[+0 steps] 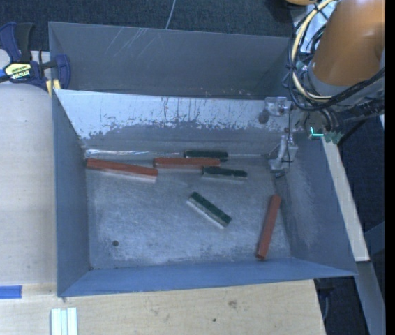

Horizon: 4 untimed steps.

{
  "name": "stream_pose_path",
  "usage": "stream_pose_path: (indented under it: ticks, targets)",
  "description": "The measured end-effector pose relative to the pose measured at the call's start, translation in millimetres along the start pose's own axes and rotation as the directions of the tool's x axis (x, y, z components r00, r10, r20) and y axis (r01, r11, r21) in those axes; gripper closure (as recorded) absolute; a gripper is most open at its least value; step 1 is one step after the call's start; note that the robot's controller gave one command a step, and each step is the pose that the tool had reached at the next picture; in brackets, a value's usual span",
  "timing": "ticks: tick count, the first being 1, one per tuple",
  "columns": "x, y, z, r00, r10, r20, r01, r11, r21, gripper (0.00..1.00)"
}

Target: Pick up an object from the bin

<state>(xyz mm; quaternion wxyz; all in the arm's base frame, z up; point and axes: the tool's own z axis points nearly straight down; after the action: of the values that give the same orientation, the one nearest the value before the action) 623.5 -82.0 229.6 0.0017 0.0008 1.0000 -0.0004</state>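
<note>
Red-brown stick (269, 226) is the nearest thing to the gripper (278, 165). It lies slanted on the bin floor right by the right wall, lower end near the front right corner and upper end pointing up toward the gripper tip. The gripper hangs low inside the bin near that same wall, just beyond the stick's upper end, with a strip of bare floor showing between them. Whether it's spread or pinched together, I honestly can't make out from this angle. Moving outward, a dark green stick (224, 174) lies flat just to the gripper's left, and another dark green one (206, 155) sits a bit further back against the rear slope. Next to those is a second red-brown stick (187, 162), then a longer red-brown stick with a pale edge (121, 168) off toward the left. Closer to the middle of the floor, a green stick with a light side (209, 209) lies on a diagonal, well apart from the rest. All of it sits in the grey metal bin (183, 276). Above the gripper you get the arm's orange cover (351, 37) and a loop of cables (301, 54).
</note>
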Motion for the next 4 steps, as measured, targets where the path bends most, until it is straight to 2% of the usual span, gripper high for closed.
stream_pose_path:
  ticks: [1,2,3,4]
  targets:
    - [-0.3,0,0,1.0,-0.001,0.001,0.001,1.0,0.0,0.0]
    - [6.7,24,74,0.999,0.042,0.004,-0.042,0.999,-0.001,0.0]
    - [39.9,56,75,0.981,0.195,-0.006,-0.195,0.981,0.0,0.0]
    - [39.9,64,92,0.92,0.392,-0.002,-0.392,0.92,0.0,0.0]
